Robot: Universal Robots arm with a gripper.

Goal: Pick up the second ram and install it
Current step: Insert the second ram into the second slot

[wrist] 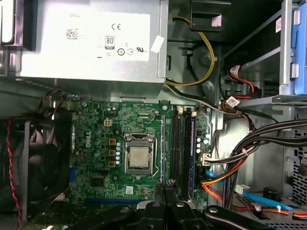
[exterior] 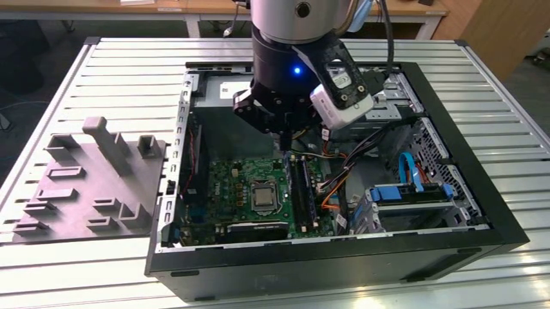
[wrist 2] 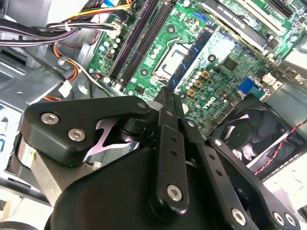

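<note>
Exterior view: my gripper [exterior: 285, 136] hangs inside the open PC case [exterior: 326, 257], right above the memory slots [exterior: 301, 190] on the motherboard [exterior: 236, 187].

Second wrist view: my fingers [wrist 2: 165, 139] look pinched shut on the second ram [wrist 2: 194, 55]. It sticks out over the board beside the CPU socket [wrist 2: 170, 58], not in a slot yet.

First wrist view: the stick reads as a thin edge running parallel to the slots, a bit to the socket side.

So imo: slide sideways over a free slot, keep it level, press straight down evenly, and mind the orange cables [wrist: 221, 179].
</note>
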